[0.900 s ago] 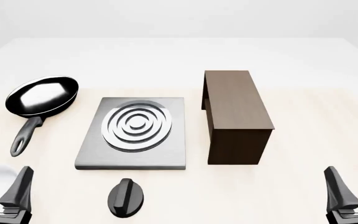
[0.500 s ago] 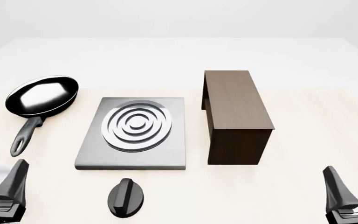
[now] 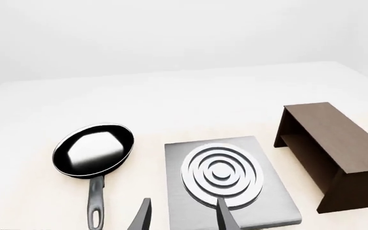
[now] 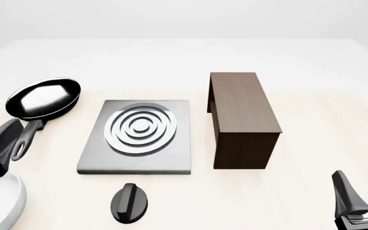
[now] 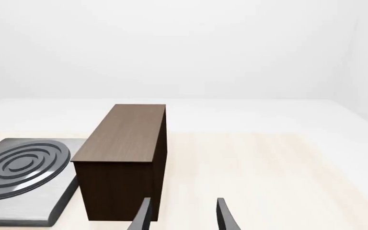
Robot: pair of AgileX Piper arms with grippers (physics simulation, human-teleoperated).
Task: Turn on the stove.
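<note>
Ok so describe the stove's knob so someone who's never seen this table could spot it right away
Find the grey metal stove with its ringed round burner, mid-table between the frying pan and the tall brown wooden block. Come to the near edge, toward the arms; the knob lies on the table just off it. It is small, black and teardrop-shaped with a raised ridge, unlike the larger, long-handled pan.

Pale cream table (image 4: 312,124) under even light, plain white walls

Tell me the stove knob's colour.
Black; the knob shows best in the front view.
</note>
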